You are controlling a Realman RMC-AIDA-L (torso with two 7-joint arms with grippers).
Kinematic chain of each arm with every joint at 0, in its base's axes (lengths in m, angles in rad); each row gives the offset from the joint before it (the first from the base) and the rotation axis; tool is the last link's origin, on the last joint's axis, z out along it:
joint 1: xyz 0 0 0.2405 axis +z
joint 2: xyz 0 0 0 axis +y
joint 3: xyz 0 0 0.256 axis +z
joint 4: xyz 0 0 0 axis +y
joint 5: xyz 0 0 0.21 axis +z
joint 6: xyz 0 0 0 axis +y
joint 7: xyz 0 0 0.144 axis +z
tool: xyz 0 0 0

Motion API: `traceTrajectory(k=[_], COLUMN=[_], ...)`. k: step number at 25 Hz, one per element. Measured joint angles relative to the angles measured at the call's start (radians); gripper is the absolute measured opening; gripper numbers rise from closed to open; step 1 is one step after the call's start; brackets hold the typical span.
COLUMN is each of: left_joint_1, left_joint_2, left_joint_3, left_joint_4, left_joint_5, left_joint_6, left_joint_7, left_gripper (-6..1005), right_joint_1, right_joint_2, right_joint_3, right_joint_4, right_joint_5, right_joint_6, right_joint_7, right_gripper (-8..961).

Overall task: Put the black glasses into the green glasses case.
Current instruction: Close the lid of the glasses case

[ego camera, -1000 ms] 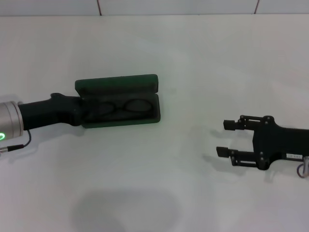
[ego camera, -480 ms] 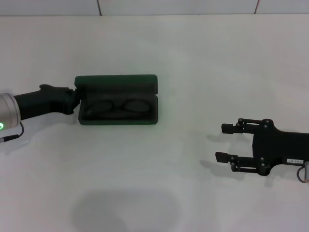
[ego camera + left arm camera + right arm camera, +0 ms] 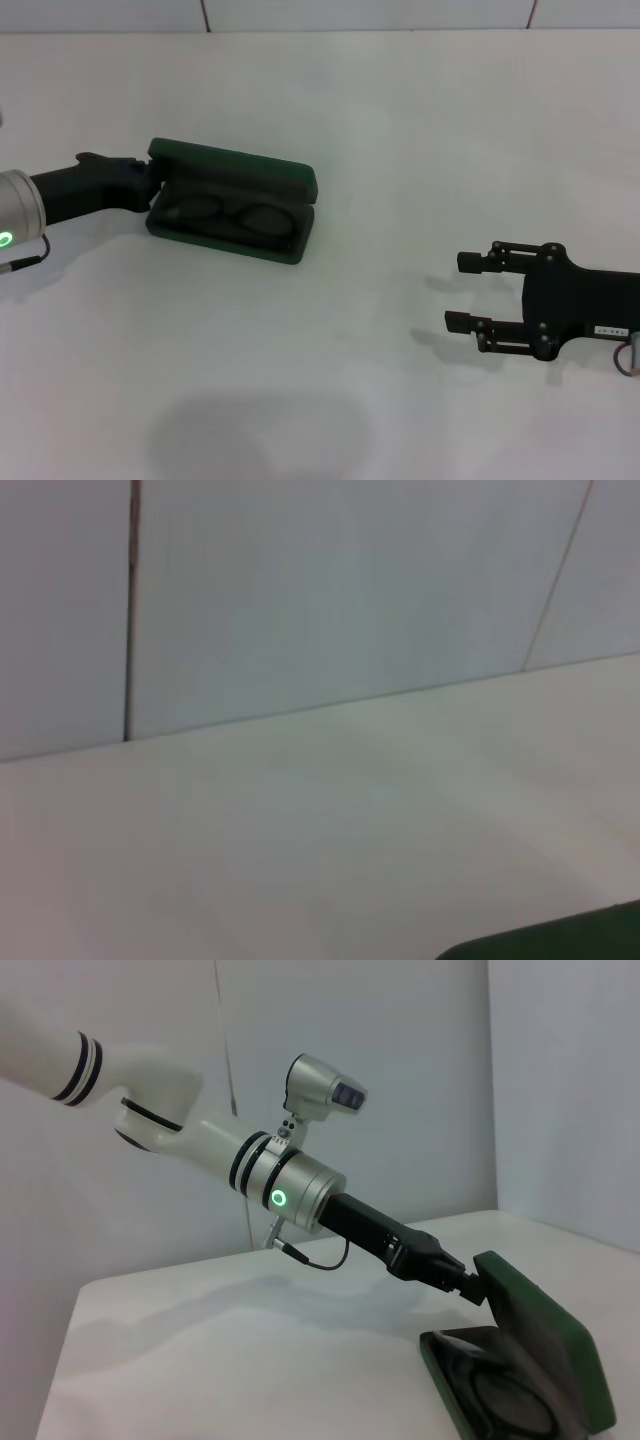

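Observation:
The green glasses case (image 3: pixel 228 232) lies left of centre, turned at a slant, with its lid (image 3: pixel 235 167) tipped partway over the base. The black glasses (image 3: pixel 228 213) lie inside the base. My left gripper (image 3: pixel 148 183) is shut and its tip touches the lid's left end. The right wrist view shows the same: the left gripper (image 3: pixel 468 1285) against the end of the half-raised lid (image 3: pixel 545 1335), with the glasses (image 3: pixel 500 1400) in the base. A green corner of the case (image 3: pixel 560 945) shows in the left wrist view. My right gripper (image 3: pixel 468 291) is open and empty at the right, well apart from the case.
The white table (image 3: pixel 330 380) runs back to a tiled wall (image 3: pixel 350 12). The left arm's silver wrist with a green light (image 3: pixel 15 225) and a thin cable (image 3: pixel 30 262) sit at the left edge.
The left gripper drew back from over the case to its left end. The case turned to a slant and its lid stayed about as far open. The right gripper barely moved.

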Motion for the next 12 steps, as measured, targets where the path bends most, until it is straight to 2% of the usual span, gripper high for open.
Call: traceTrajectory(k=[5,8,12], left_joint_1=[0.008,0.024,0.056], left_joint_2=[0.001,0.007,0.016], left_joint_3=[0.0,0.002,0.008], left_joint_4=[0.0,0.009,0.053], left_joint_5=[-0.041,-0.05,-0.038], left_joint_6=[0.003,0.065,0.176], left_joint_7=[-0.013,-0.072,-0.233], left_gripper=[5,5,5], right_joint_1=[-0.006,-0.008,-0.008], right_joint_2=[-0.002,-0.002,-0.001], right_joint_3=[0.009,0.03,0.068], right_joint_4=[0.002,0.017,0.046], right_joint_5=[0.013,0.014,0.015], right_joint_6=[0.003,0.008,0.017], right_joint_7=[0.0,-0.012,-0.035], right_gripper=[676,676,676])
